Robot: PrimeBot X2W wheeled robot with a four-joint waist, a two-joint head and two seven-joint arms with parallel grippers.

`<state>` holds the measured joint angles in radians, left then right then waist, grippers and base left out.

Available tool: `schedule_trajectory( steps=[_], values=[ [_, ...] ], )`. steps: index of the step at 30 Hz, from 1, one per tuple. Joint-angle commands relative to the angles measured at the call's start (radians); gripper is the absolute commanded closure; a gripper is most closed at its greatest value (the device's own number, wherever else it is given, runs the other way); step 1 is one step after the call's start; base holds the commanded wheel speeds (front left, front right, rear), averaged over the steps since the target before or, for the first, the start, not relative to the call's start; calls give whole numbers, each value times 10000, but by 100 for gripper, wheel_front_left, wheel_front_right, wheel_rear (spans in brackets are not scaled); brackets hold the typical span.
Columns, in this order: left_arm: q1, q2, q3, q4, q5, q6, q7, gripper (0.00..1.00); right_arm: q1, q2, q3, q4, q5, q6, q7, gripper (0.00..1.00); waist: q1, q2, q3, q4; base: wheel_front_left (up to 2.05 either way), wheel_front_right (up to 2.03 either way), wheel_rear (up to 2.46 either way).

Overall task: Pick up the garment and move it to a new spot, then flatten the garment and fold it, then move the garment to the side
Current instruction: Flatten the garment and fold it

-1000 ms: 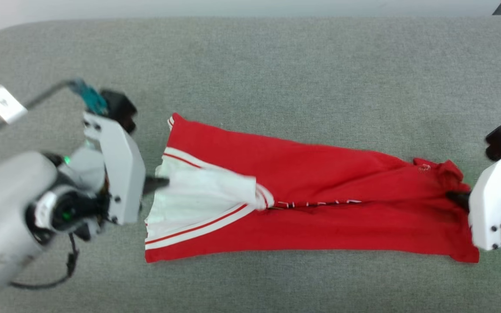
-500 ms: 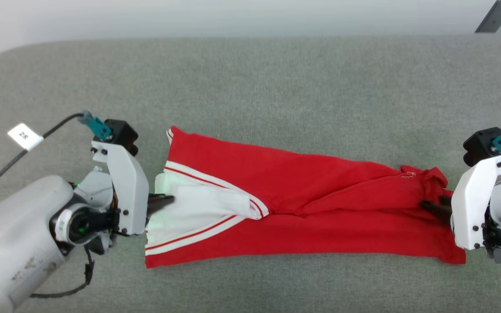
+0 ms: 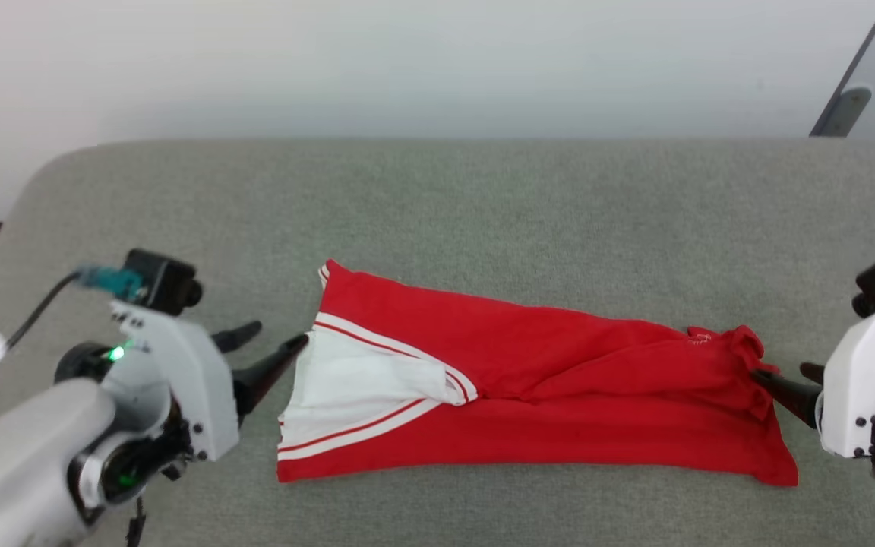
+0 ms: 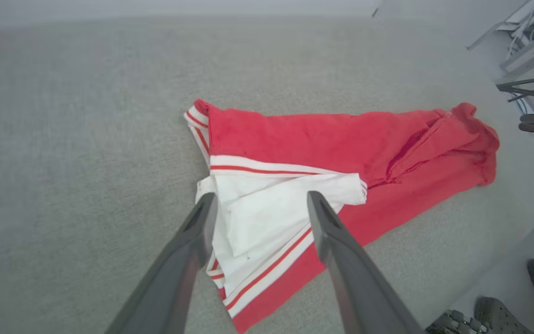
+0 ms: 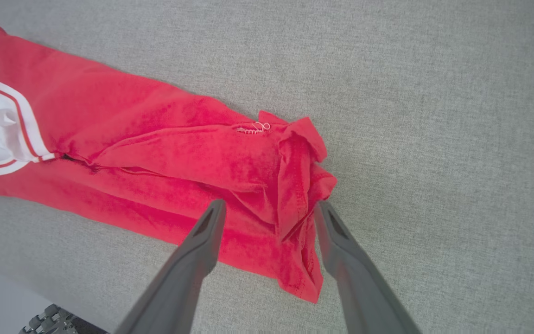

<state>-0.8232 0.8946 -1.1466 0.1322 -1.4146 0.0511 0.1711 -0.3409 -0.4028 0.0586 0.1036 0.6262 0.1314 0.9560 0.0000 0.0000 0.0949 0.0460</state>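
– Garment [image 3: 559,395] lies stretched long on the desk [image 3: 437,213]. Where are you, and what's next?
– My left gripper [image 3: 282,334] sits just beside its striped hem end and my right gripper [image 3: 779,371] just beside its bunched red end. Both are spread wide with nothing in them. Flattening isn't finished, I judge. I should tuck in the turned-out white lining [image 3: 361,380], smooth the rumpled end, then fold along straight edges.
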Motion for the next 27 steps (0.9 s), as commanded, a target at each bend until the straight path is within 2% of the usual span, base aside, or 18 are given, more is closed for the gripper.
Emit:
schedule_trajectory(
  steps=[1,9,13,15,18,22,27],
  values=[
    [257,80,74,-95,202,66,-398,0,123,42,-112,62,-43,-17,-72,0,0,0,-216,101,0,0,0],
    [1713,560,640,-657,1153,678,-3905,0,354,198,-661,746,-658,-17,-538,0,0,0,-458,390,0,0,0],
    [2554,717,1448,-894,1680,1229,-4340,0,489,230,-842,1129,-983,-17,-708,0,0,0,-539,589,0,0,0],
    [3101,529,2451,-1081,2173,1540,-4358,0,524,275,-996,1349,-1083,-17,-745,0,0,0,-564,716,0,0,0],
    [4300,130,4035,-1350,3127,1758,-4338,0,609,302,-1176,1698,-1172,-17,-779,0,0,0,-578,899,0,0,0],
    [5983,-613,6339,-1613,4426,1570,-4345,0,629,399,-1342,2242,-1262,-17,-836,0,0,0,-566,1100,0,0,0],
    [7731,-1872,8798,-1759,5866,797,-4343,0,415,528,-1269,2971,-1348,-17,-953,0,0,0,-526,1267,0,0,0]
  ],
)
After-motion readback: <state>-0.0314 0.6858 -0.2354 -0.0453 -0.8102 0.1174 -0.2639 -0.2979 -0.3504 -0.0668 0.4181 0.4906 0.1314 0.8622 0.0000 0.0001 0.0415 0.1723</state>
